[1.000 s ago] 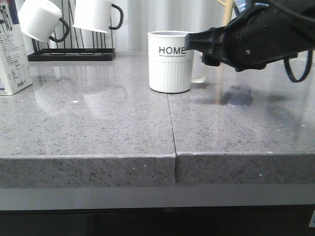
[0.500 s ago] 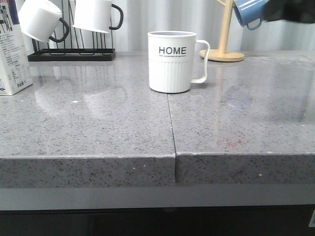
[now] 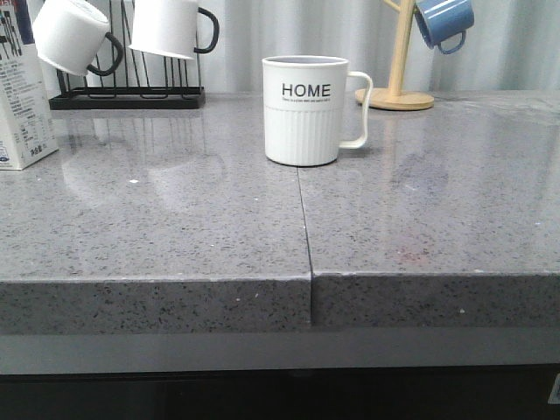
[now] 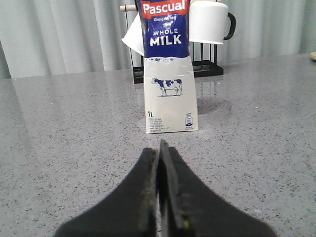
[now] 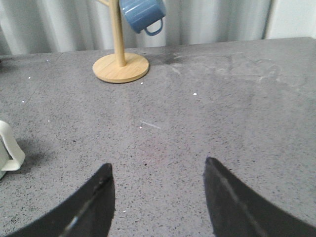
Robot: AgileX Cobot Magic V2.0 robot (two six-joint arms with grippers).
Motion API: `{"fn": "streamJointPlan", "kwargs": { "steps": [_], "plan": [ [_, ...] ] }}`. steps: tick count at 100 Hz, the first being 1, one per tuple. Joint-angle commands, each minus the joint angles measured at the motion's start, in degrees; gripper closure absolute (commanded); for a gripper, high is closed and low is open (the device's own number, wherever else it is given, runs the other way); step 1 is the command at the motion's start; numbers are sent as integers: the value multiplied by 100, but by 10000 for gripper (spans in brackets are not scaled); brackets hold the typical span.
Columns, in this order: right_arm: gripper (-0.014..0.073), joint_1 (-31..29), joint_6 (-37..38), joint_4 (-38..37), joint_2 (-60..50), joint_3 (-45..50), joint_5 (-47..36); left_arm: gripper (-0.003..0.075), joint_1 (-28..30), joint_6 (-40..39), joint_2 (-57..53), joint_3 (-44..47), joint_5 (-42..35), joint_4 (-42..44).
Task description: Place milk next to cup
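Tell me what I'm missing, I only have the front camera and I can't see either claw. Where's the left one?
Observer: The left claw is shut, empty, pointing at the milk, which stands upright on the counter ahead of it.
Operator: Is it touching the carton?
Observer: No, bare counter shows between the fingertips and the carton's base.
Operator: And the right claw?
Observer: The right claw is open and empty over bare counter, with the cup showing only its handle at the edge of the right wrist view.
Operator: What's behind the milk?
Observer: A black mug rack holding a white mug with a black handle.
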Motion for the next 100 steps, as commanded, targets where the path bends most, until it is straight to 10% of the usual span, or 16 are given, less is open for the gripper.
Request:
{"fn": "streamJointPlan", "kwargs": {
  "steps": [1, 67, 93, 100],
  "plan": [
    [181, -54, 649, -748, -291, -144, -187, 741, -34, -75, -188, 287, -448, -17],
    [195, -54, 1722, -1592, -2657, 1010, 369, 741, -34, -75, -188, 287, -448, -17],
    [654, -54, 1722, -1598, -2740, 1017, 735, 741, -34, -75, -188, 287, -448, -17],
    [658, -54, 1722, -1598, -2740, 1017, 735, 741, -34, -75, -188, 287, -448, -17]
  ]
}}
